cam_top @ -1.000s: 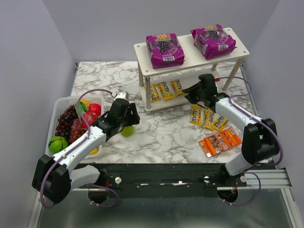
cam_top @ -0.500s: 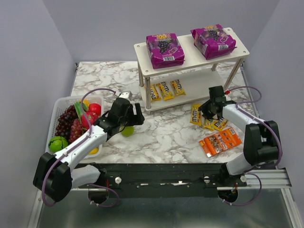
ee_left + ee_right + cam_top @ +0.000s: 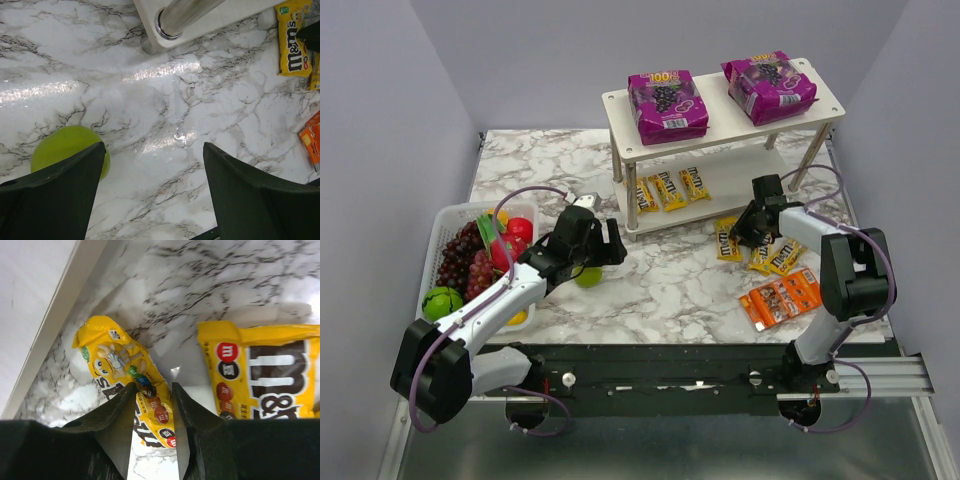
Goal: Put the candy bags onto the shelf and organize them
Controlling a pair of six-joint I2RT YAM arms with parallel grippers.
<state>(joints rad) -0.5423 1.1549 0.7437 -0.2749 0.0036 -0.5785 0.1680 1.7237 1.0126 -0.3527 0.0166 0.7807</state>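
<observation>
Right pincer (image 3: 153, 390) seemingly pinching yellow packet (image 3: 117, 357), left pincer (image 3: 154, 147) agape

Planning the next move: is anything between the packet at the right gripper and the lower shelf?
Nothing visible. Only bare table lies between the yellow packet, pinched by the right gripper, and the lower shelf; three packets lie on its left part.

In the right wrist view, the lower end of the yellow packet (image 3: 120, 365) showed between the fingers of the right gripper (image 3: 152, 390), and a second packet (image 3: 270, 372) was cut off by the right edge. In the left wrist view, one finger of the left gripper (image 3: 152, 150) covered part of the green fruit (image 3: 62, 147). The shelf leg (image 3: 182, 15) ran out past the top edge, and the orange pack (image 3: 311, 142) showed only a corner at the right edge.
</observation>
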